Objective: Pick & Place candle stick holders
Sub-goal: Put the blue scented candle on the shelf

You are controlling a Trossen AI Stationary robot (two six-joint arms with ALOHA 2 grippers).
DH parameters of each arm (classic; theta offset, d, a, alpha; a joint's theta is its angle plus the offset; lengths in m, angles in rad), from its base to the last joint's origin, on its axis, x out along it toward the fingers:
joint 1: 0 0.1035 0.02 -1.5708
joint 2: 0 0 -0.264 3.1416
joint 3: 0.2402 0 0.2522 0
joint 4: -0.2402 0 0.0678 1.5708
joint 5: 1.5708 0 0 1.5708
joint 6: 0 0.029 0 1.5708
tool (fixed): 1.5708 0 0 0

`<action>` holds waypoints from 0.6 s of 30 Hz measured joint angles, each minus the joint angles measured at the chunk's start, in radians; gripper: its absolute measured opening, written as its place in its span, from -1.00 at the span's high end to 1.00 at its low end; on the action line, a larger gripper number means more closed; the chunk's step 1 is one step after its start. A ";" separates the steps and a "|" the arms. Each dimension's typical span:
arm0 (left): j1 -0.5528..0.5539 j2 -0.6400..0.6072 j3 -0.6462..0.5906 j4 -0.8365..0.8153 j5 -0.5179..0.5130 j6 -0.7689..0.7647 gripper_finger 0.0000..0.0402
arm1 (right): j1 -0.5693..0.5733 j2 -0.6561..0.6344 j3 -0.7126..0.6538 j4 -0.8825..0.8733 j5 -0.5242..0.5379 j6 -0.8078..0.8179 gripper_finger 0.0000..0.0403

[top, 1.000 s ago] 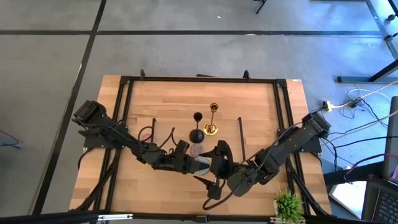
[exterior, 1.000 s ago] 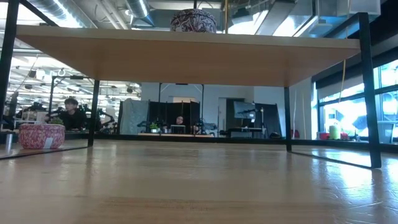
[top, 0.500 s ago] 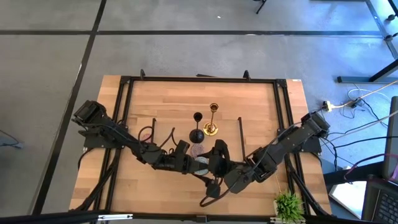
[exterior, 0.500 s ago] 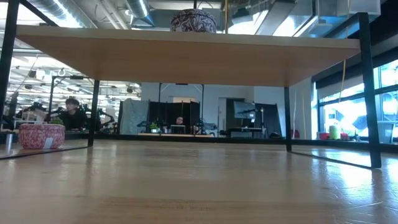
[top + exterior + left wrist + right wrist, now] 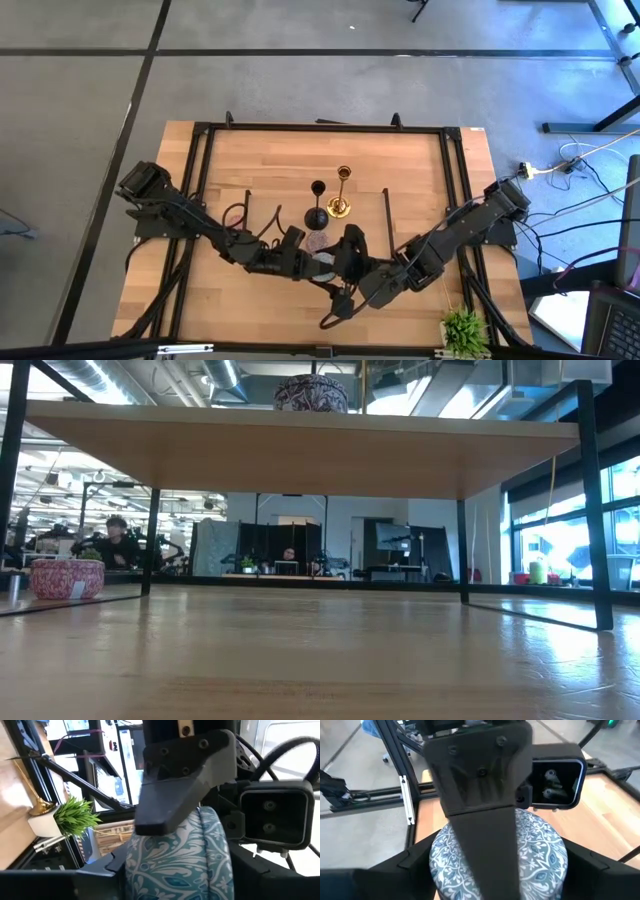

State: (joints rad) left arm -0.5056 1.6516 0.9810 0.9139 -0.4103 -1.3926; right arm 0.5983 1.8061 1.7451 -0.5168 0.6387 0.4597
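A squat round holder with a pale blue and white pattern [image 5: 180,855] hangs above the table's near middle, between my two arms. My left gripper [image 5: 312,263] and my right gripper [image 5: 342,266] are both shut on it from opposite sides. On the wooden board behind them stand a black candle stick holder [image 5: 316,208] and a gold one [image 5: 341,196], each on its round foot, with a mauve round [image 5: 317,241] beside them. In the low view a pink round [image 5: 67,577] rests on the table at the left. My left gripper has the pale blue holder's round side wall [image 5: 131,862] between its two fingers, coming level from the table's left. The holder is clear of the table. My right gripper has the holder's side wall [image 5: 437,860] between its fingers, slanting down from the right. One of its fingers [image 5: 175,795] lies over the holder in the left wrist view.
A small green plant [image 5: 465,330] stands at the near right corner. Black frame rails [image 5: 200,180] run along the table's left, right and far sides. A patterned round [image 5: 311,393] sits on top of the raised board in the low view. People sit in the room beyond.
My right gripper has edged toward the left arm, and its fingers have drawn closer together about the pale blue holder. The holder and my left arm stay where they were.
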 joint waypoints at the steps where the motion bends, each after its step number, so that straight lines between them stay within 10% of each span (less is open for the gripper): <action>1: 0.000 0.000 0.000 0.001 0.000 0.010 -0.08 | 0.001 0.000 0.000 0.001 -0.003 0.004 -0.47; 18: 0.000 0.000 0.001 -0.087 -0.050 -0.018 -0.31 | 0.049 -0.006 0.000 -0.108 0.089 0.126 -0.47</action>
State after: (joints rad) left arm -0.5056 1.6516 0.9821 0.8272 -0.4598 -1.4109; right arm 0.6469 1.8006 1.7451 -0.6244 0.7275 0.5854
